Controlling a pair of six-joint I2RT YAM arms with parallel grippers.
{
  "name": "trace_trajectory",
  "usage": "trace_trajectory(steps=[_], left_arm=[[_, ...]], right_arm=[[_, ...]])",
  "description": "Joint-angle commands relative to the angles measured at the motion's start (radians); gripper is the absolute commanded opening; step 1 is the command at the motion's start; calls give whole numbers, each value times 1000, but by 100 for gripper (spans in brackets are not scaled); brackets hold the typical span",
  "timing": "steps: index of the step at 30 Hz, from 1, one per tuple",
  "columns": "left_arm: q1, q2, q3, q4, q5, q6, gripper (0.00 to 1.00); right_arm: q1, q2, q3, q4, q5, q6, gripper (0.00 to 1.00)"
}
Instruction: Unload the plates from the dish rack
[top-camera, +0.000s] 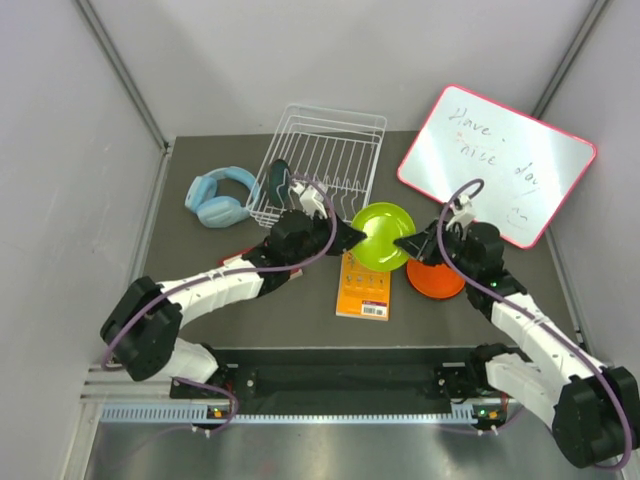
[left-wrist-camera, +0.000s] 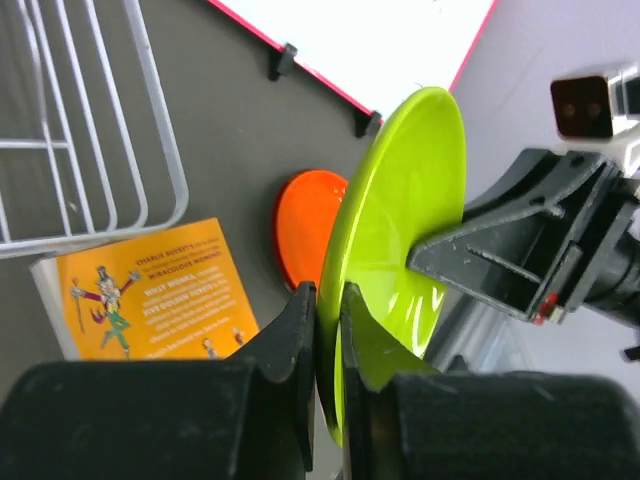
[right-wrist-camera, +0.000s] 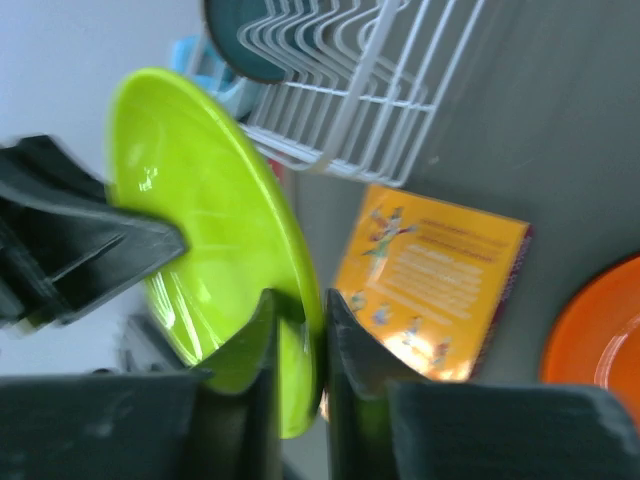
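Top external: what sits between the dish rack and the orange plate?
The lime green plate, pinched at opposite rims by the left hand and right hand; seen in the top external view.

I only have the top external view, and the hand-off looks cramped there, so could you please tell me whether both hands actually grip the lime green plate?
Observer: The left wrist view shows the left hand shut on the rim of the lime green plate.
Operator: Thank you, and the other one?
Observer: In the right wrist view, the right hand pinches the opposite rim, one finger on each face.
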Motion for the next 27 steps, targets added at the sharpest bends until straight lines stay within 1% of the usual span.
trace_trajectory(steps=[1,2,3,4,5,6,7,8,9,10,11,12,13,14,17,19,20,21,27], left_arm=[[-3,0,-27,159,72,-27,23],[-3,-3,-31,150,67,-19,48],[-3,-16,-33,124,38,-3,62],[-3,-24,-33,107,20,14,72],[-3,-33,-31,89,2,34,74],[-4,-56,-27,64,-50,89,77],[-3,-67,-19,6,-77,117,80],[-3,-79,-2,-22,-109,146,82],[-3,-102,6,-52,-188,210,83],[-3,-116,22,-101,-231,240,84],[-3,-127,29,-123,-265,270,85],[-3,-150,35,-141,-302,334,85],[-3,-161,44,-157,-386,361,85],[-3,-170,46,-178,-425,385,86],[-3,-202,44,-184,-566,485,89],[-3,-210,45,-189,-609,516,90],[-3,-210,47,-197,-623,525,90],[-3,-211,47,-198,-632,527,90],[-3,-187,38,-192,-680,534,90]], right_arm=[[9,-46,-8,51,61,-2,0],[10,-66,-5,-8,88,-10,0],[7,-105,-2,-56,122,-19,0],[1,-125,6,-104,204,-27,0],[-7,-145,15,-147,243,-32,0],[-16,-181,20,-244,278,-39,0],[-42,-198,24,-280,332,-44,0],[-59,-217,26,-320,354,-44,0],[-77,-247,26,-373,369,-49,0],[-115,-260,25,-400,389,-53,0],[-137,-269,22,-421,392,-61,0],[-157,-274,20,-456,392,-67,0],[-195,-271,15,-472,389,-70,0],[-212,-268,14,-484,386,-81,0],[-269,-245,-5,-514,375,-93,0],[-283,-228,-15,-523,366,-101,0],[-316,-223,-17,-524,366,-105,0],[-324,-216,-18,-529,369,-107,0],[-333,-166,-34,-531,362,-125,0]])
